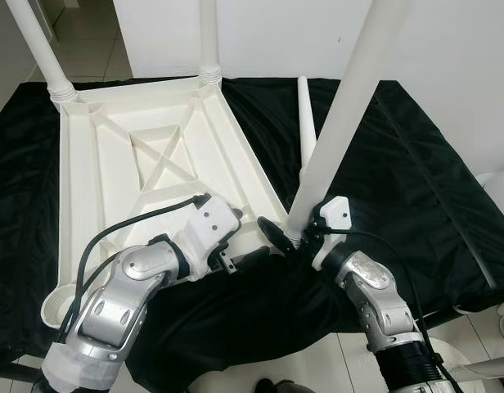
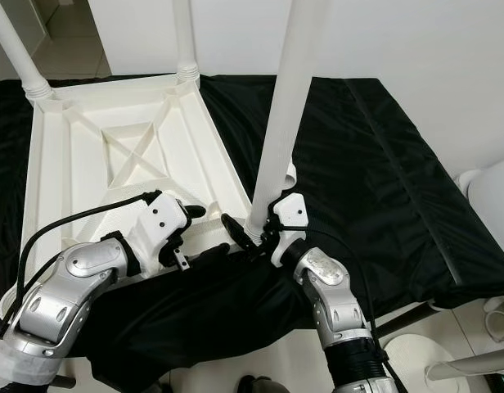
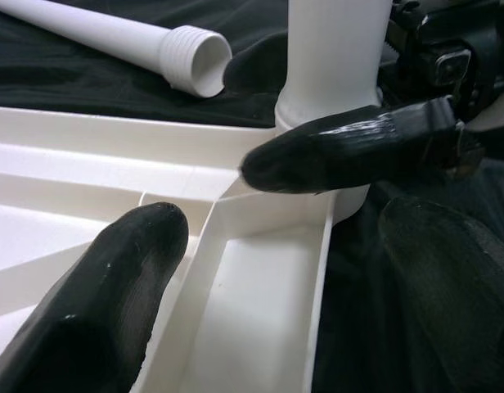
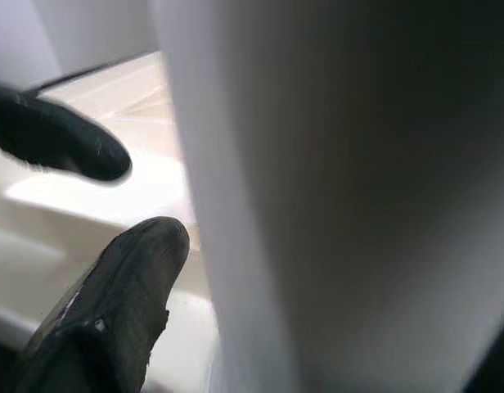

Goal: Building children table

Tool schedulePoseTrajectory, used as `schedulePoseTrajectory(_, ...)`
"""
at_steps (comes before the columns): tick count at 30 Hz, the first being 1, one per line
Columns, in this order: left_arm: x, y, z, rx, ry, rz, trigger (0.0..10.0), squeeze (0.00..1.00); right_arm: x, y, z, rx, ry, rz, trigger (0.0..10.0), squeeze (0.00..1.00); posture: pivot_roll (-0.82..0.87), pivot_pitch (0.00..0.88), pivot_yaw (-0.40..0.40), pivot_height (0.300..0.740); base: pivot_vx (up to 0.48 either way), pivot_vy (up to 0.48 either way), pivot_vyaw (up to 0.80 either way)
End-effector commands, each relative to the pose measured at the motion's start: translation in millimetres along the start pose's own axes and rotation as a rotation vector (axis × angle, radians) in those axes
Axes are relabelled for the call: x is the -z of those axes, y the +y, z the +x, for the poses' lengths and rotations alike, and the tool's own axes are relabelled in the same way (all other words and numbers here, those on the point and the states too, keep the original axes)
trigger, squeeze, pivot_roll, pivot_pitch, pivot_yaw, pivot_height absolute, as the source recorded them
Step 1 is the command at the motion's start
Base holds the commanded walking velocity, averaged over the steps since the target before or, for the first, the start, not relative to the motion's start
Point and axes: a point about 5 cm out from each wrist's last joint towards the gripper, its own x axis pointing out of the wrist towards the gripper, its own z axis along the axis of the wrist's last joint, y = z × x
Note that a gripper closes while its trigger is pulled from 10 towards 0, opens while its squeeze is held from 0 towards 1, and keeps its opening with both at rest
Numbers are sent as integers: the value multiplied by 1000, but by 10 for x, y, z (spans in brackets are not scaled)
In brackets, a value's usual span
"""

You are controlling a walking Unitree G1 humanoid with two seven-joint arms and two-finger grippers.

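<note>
Left gripper (image 1: 245, 259): I see it at lower centre of the left eye view, at the near right corner of the tabletop. Its fingers (image 3: 113, 295) are spread, one lying over the ribbed underside, the other off the edge above the cloth. They grip nothing.

Right gripper (image 1: 291, 236): I find it just right of lower centre, at the foot of the near leg. One finger (image 3: 350, 151) lies across the leg's base on the left-gripper side; the right wrist view has the leg hard against the fingers. I judge it pinched on that leg.

Near leg (image 1: 342, 115): a white tube, rising from the near right corner socket and tilting toward the upper right of the frame. Its base sits at the socket; I cannot tell how deep it is seated.

Tabletop (image 1: 113, 164): white plastic, lying upside down on the black cloth (image 1: 416, 180), ribs and crossed braces facing up. It fills the left half of the frame.

Loose leg (image 1: 306, 123): lies flat on the cloth just beyond the near leg, centre right, its threaded open end toward the grippers.

Far left leg (image 1: 39, 45): stands in the far left corner socket, upper left.

Far right leg (image 1: 208, 37): stands in the far right corner socket, top centre.

Floor (image 1: 317, 360): pale, visible below the cloth's near edge.
</note>
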Motion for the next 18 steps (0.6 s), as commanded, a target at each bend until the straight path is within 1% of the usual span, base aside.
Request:
schedulePoseTrajectory(1,1,-35,-10,-11,1,-2,10000,0,36,-18,-23,-9,14,20,10000,0,143,140,-44,740,0,0,0)
schedulePoseTrajectory(7,3,-60,-10,5,2,-1,10000,0,-21,-109,-79,-27,7,-6,10000,0,140,139,-44,740,0,0,0)
schedulePoseTrajectory(18,1,-40,-16,-2,6,1,10000,0,-24,-147,-84,-45,11,-21,10000,0,140,140,-46,740,0,0,0)
